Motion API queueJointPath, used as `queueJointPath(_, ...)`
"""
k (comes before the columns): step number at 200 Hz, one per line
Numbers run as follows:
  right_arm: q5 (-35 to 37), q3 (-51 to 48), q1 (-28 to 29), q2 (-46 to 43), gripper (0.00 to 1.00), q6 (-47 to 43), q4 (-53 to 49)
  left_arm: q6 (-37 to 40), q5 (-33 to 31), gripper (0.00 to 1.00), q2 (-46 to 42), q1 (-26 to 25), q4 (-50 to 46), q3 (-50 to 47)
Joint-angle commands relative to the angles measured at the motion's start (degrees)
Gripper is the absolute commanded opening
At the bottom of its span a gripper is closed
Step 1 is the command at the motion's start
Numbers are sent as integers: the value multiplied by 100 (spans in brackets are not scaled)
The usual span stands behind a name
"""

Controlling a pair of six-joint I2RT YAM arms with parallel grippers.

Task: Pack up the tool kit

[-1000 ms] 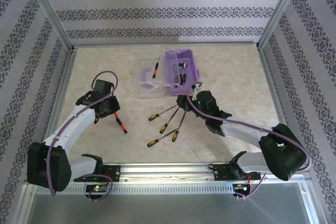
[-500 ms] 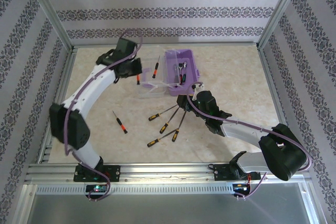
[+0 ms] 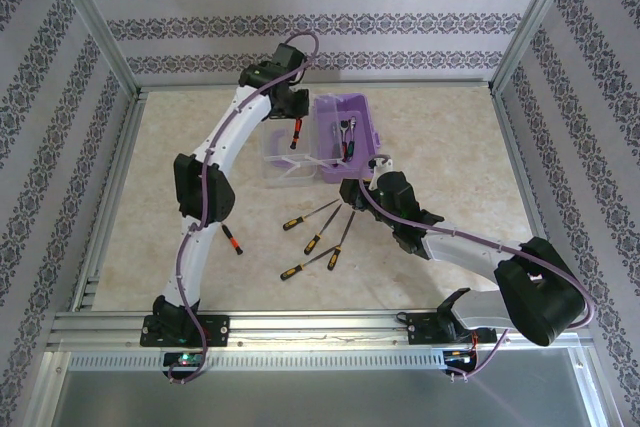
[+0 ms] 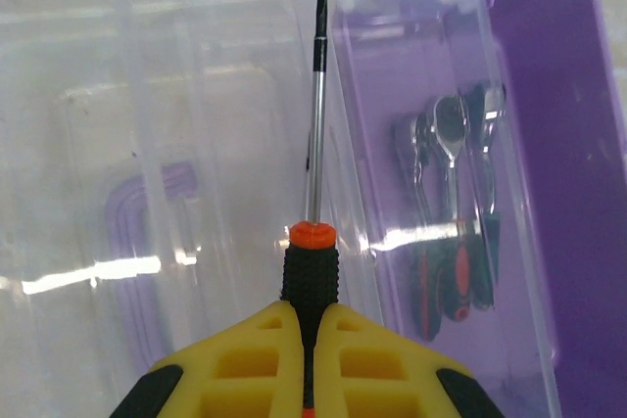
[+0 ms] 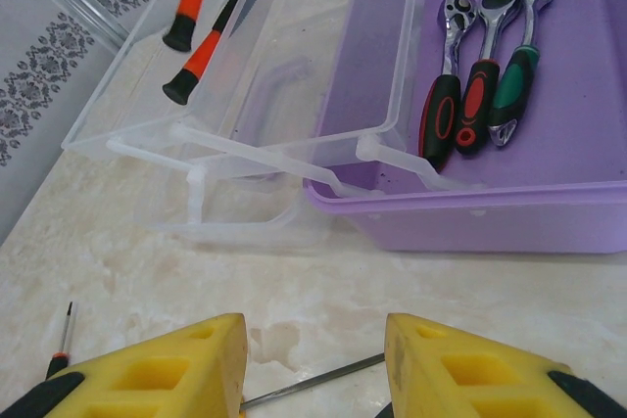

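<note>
Tool kit [image 3: 362, 115] stands open towards the back of the table, a little right of centre, with its lilac base [image 5: 549, 193] on the right and its clear lid [image 3: 278, 152] laid flat on the left.

Striped, patterned wallpaper [image 3: 320, 17] covers the three walls around the cell, and aluminium posts [image 3: 92, 19] run along its corners. The table [image 3: 450, 147] has a pale, marbled beige top.

The left arm [image 3: 225, 147] stretches far across to the back. The right arm [image 3: 470, 247] curves in from the near right corner.

The right gripper [image 5: 313, 359] hovers over the table just in front of the base, its yellow fingers parted with nothing between them. The left gripper [image 4: 312, 335] hangs over the lid, clamped on the black-and-orange handle of a flat-blade screwdriver [image 4: 312, 271] whose tip points away from the wrist.

Three ratchets [image 5: 480, 66] lie side by side in the base. Four black-handled screwdrivers [image 3: 318, 239] lie scattered on the table in front of the box. A second screwdriver [image 5: 201, 56] lies in the lid. An orange-handled one [image 3: 233, 240] lies beside the left arm.
</note>
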Motion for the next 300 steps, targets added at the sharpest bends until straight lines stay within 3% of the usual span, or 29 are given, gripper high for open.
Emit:
queueJointPath(1, 64, 11, -50, -120, 42, -18, 30, 166, -34, 7, 35, -105, -668, 266)
queueJointPath(84, 6, 12, -51, -96, 42, -1, 56, -8, 190, 7, 172, -215, -608, 95)
queueJointPath(143, 41, 10, -66, -136, 43, -18, 37, -122, 265, 17, 191, -216, -547, 74)
queueJointPath(208, 37, 2, -67, -170, 43, -8, 30, -131, 213, 18, 216, -219, -596, 71)
queueJointPath(264, 26, 2, -66, -171, 43, 0, 28, -78, 238, 38, 48, -195, -669, 342)
queueJointPath(300, 6, 2, -66, -170, 43, 8, 30, -64, 190, 39, -376, -115, -691, 414)
